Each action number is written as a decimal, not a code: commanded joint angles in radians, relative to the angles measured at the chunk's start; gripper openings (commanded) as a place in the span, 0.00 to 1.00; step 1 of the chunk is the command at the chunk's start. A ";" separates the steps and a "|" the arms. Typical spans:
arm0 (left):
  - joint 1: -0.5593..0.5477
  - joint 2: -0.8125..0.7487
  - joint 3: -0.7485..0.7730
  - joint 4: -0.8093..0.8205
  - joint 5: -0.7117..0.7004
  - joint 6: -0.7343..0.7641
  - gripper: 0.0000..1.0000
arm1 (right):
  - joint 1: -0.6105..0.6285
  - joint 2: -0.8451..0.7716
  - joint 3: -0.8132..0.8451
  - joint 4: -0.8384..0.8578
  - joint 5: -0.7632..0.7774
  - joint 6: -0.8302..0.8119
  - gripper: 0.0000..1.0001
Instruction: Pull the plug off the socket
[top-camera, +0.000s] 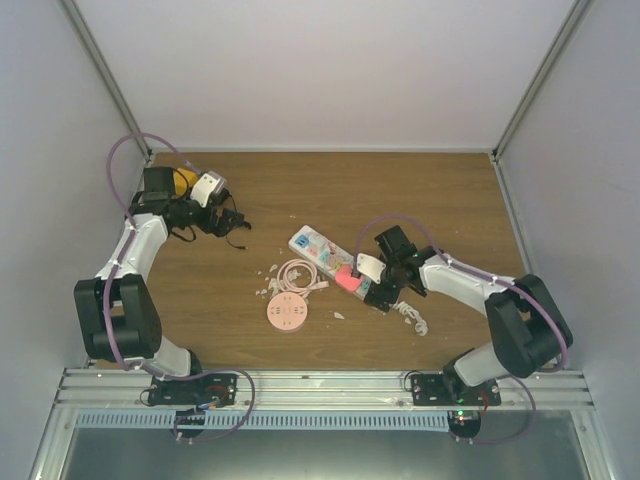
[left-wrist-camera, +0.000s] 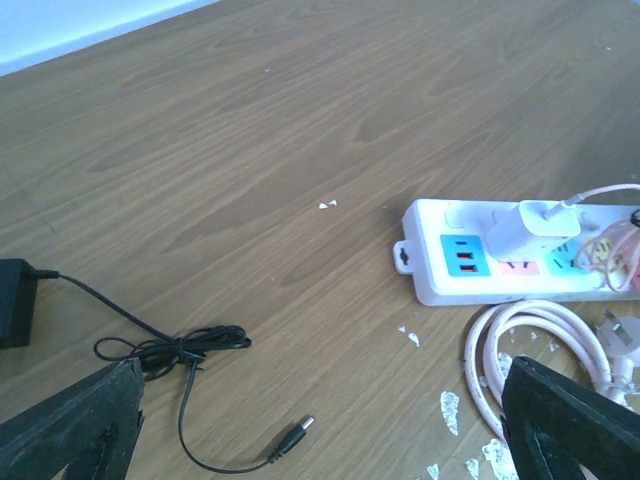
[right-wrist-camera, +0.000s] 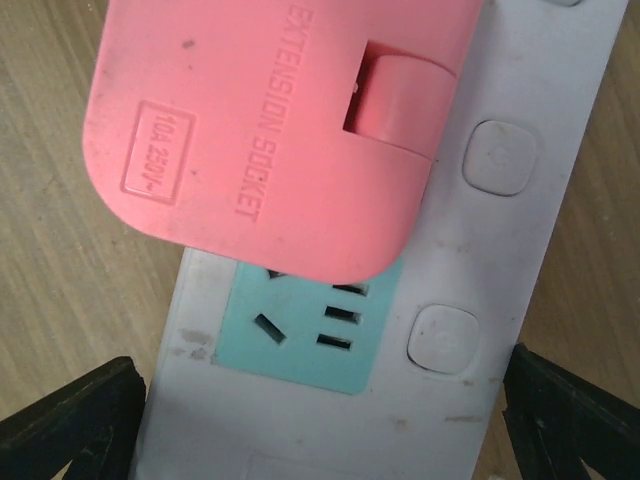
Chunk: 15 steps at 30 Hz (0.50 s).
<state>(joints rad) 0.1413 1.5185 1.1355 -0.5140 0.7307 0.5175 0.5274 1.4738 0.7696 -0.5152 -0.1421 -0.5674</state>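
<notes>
The left pincer (top-camera: 238, 230) hangs wide open over the tabletop (top-camera: 420, 190), holding nothing. A thin black cable (left-wrist-camera: 180, 350) lies below, between its fingers, and the white power strip (left-wrist-camera: 440, 275) lies ahead to its right. The right pincer (top-camera: 384, 292) is also wide open and empty, with a finger on either side of the strip. The pink plug (right-wrist-camera: 270, 130) sits in a socket just ahead of its fingertips.

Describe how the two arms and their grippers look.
Both the left arm and right arm have white links between chunky black joints, with a mauve cable looping alongside each. A white block sits at each wrist. The left gripper and right gripper are black, with matte fingers.
</notes>
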 joint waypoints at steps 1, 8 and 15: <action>-0.003 -0.011 -0.009 -0.038 0.080 0.049 0.96 | 0.005 0.065 0.001 0.077 0.011 -0.023 0.92; -0.027 0.004 -0.015 -0.131 0.166 0.166 0.90 | 0.005 0.139 0.078 0.113 -0.038 -0.050 0.83; -0.130 -0.016 -0.058 -0.071 0.063 0.183 0.88 | 0.005 0.238 0.180 0.151 -0.081 -0.045 0.84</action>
<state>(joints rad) 0.0666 1.5177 1.1027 -0.6216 0.8402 0.6704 0.5274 1.6405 0.9123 -0.4252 -0.1944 -0.5980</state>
